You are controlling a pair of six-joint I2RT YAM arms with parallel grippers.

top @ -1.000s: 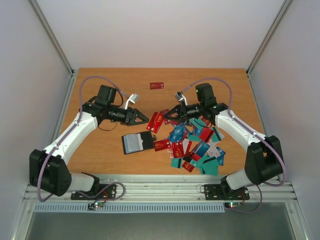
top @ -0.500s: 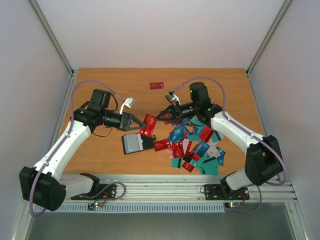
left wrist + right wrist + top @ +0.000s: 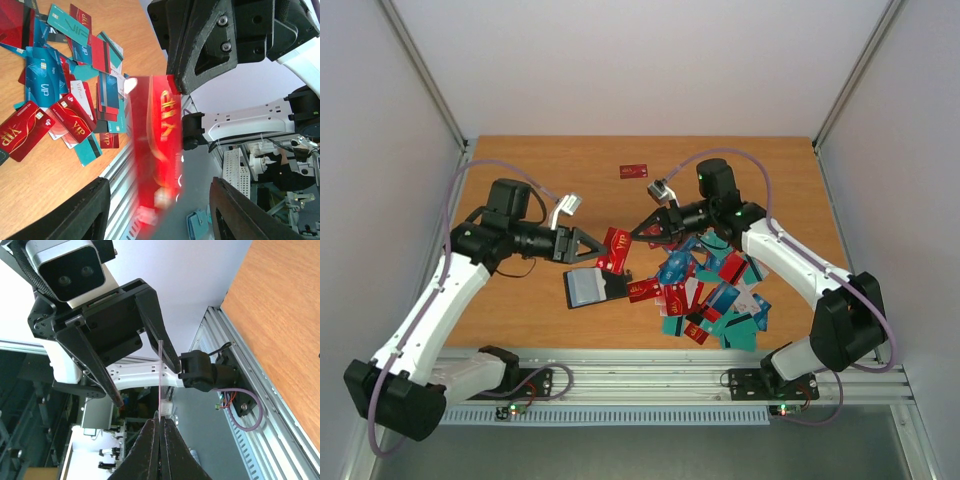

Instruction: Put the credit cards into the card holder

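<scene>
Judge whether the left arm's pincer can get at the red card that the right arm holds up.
Probably yes. The left pincer stands open with the red card between its fingers, and the right pincer grips only the card's far edge. Nothing else is in the gap, so closing looks enough.

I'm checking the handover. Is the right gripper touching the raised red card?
Touching. The right wrist view shows the red card edge-on, its lower end pinched between the shut fingertips of the right gripper.

A wooden table [image 3: 600, 160] stands between white walls [image 3: 640, 60], an aluminium rail [image 3: 650, 365] along its near edge.
</scene>
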